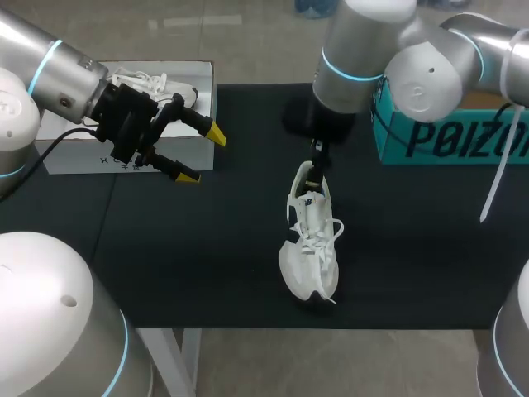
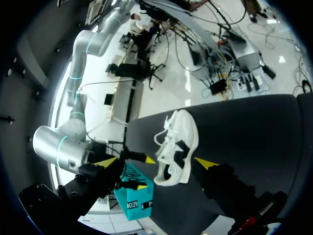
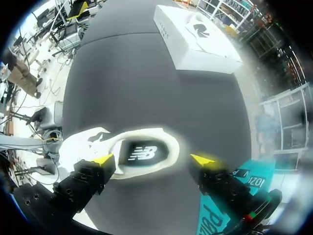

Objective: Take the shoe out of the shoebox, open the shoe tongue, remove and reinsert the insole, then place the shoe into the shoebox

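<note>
A white shoe (image 1: 312, 244) lies on the black table mat (image 1: 207, 248), toe toward the front edge. My right gripper (image 1: 315, 169) hangs open just over its heel. In the right wrist view the heel opening with the dark insole (image 3: 143, 153) sits between the spread fingers of that gripper (image 3: 152, 159), and neither finger visibly clamps it. The white shoebox (image 1: 124, 124) stands at the far left with a second white shoe (image 1: 147, 82) inside. My left gripper (image 1: 202, 155) is open in the air beside the box, and the shoe (image 2: 177, 147) shows well ahead of that gripper (image 2: 155, 161).
A teal box (image 1: 446, 136) stands at the back right of the mat, close behind my right arm, and shows as the teal box (image 3: 220, 215) under the right wrist. The white shoebox (image 3: 195, 41) lies far ahead of the right gripper.
</note>
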Motion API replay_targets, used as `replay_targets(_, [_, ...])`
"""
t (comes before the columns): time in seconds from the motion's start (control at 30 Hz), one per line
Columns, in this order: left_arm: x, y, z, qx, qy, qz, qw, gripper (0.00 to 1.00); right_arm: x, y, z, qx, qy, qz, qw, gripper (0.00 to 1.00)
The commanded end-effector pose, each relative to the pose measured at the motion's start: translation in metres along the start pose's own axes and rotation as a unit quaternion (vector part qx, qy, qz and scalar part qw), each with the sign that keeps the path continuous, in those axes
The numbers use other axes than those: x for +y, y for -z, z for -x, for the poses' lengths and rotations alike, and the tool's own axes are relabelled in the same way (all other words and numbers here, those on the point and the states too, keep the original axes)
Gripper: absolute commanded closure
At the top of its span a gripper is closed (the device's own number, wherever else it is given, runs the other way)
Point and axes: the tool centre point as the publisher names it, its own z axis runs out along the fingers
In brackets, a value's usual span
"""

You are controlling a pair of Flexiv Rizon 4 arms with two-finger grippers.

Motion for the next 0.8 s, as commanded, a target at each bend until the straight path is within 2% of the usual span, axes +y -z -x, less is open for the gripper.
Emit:
replay_targets(0.03, [0.0,0.0,0.0,0.002,0.0,0.0,1.0,0.0,0.008,-0.012,0.015,0.01,0.005,-0.013,1.0,0.0])
replay_targets(0.23, [0.0,0.0,0.0,0.002,0.0,0.0,1.0,0.0,0.005,-0.024,0.026,0.013,0.013,-0.021,1.0,0.0])
replay_targets(0.8, [0.0,0.0,0.0,0.002,0.0,0.0,1.0,0.0,-0.001,-0.061,0.036,0.027,0.019,-0.03,0.999,0.0])
